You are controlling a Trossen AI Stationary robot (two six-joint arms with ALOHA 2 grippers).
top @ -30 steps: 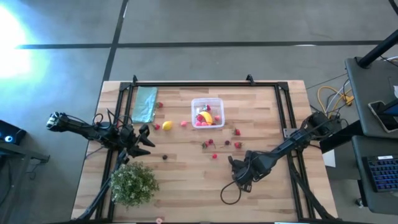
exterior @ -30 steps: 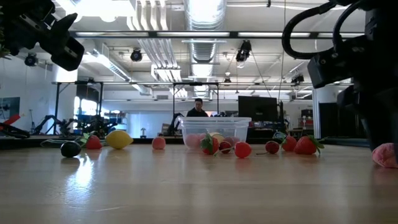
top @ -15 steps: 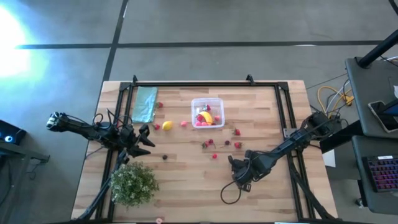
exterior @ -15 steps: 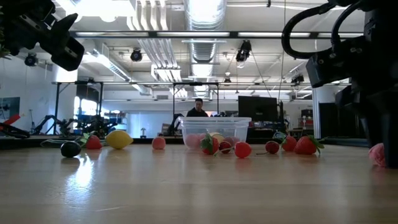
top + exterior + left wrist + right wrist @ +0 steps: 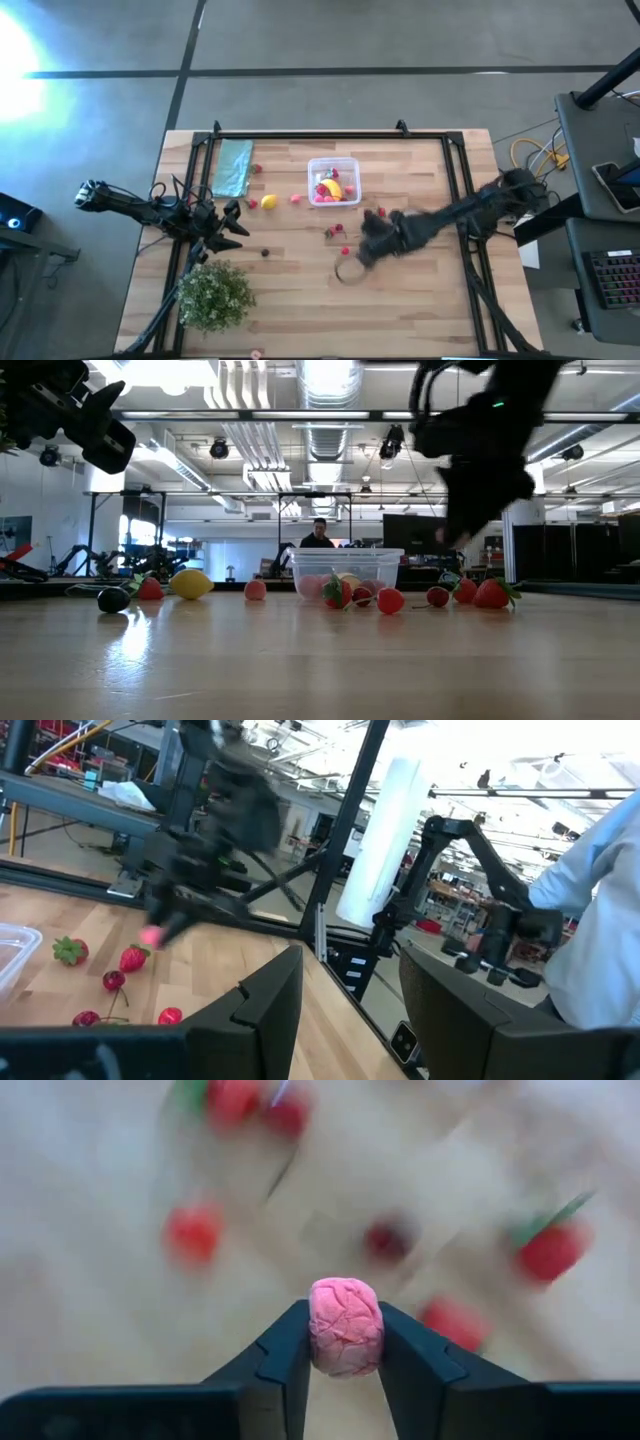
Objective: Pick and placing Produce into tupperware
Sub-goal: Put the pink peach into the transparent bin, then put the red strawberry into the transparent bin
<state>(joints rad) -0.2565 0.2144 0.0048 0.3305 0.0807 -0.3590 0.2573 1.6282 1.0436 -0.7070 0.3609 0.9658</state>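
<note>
1. right gripper (image 5: 345, 1342) clamped on a pink wrinkled berry (image 5: 345, 1325), up off the table, over the scattered red produce (image 5: 340, 230) just short of the tupperware (image 5: 333, 181).
2. tupperware near the table's far middle, with a banana (image 5: 331, 188) and red pieces inside.
3. left gripper (image 5: 240, 227) parked at the left edge, near the leafy bush (image 5: 215, 295); fingers (image 5: 262, 1005) slightly apart, holding nothing.
4. lemon (image 5: 268, 201) and dark piece (image 5: 265, 252) lying loose left of the tupperware; teal cloth (image 5: 233, 167) at far left.
</note>
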